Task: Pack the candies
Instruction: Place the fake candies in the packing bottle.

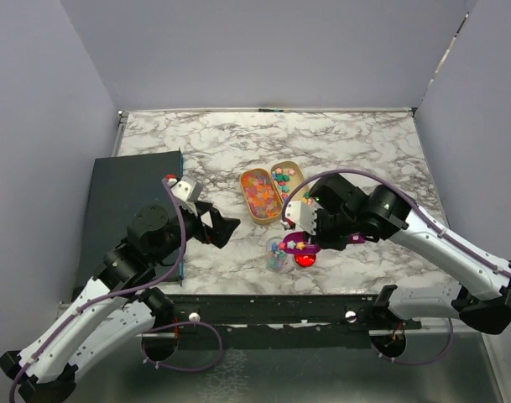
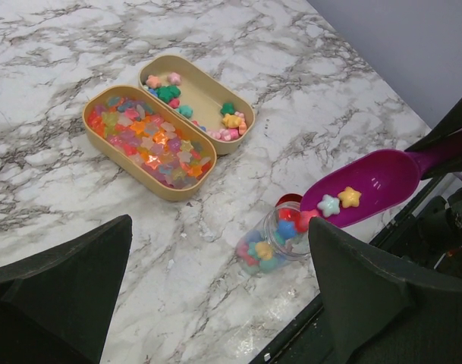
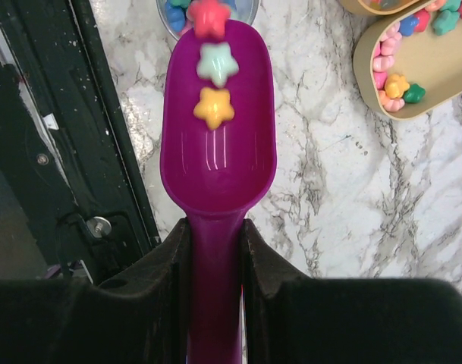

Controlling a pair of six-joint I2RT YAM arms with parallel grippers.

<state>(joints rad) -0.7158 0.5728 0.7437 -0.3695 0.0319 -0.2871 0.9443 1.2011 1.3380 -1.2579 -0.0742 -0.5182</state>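
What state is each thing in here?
Clear jar: open, partly filled with star candies.
Red lid: off, beside jar.
Purple scoop: gripped by right gripper, three candies aboard, tip at jar mouth.
Fuller tan tray: packed with candies.
Other tan tray: mostly bare.
Left gripper: open, empty.

Your white-and-black left arm (image 1: 96, 302) angles forward and to the right, its black two-finger left gripper (image 1: 225, 227) spread wide with nothing between the fingers. Your right arm (image 1: 444, 239) bends leftward, its right gripper (image 3: 213, 235) clamped on the handle of the purple plastic scoop (image 3: 215, 136).
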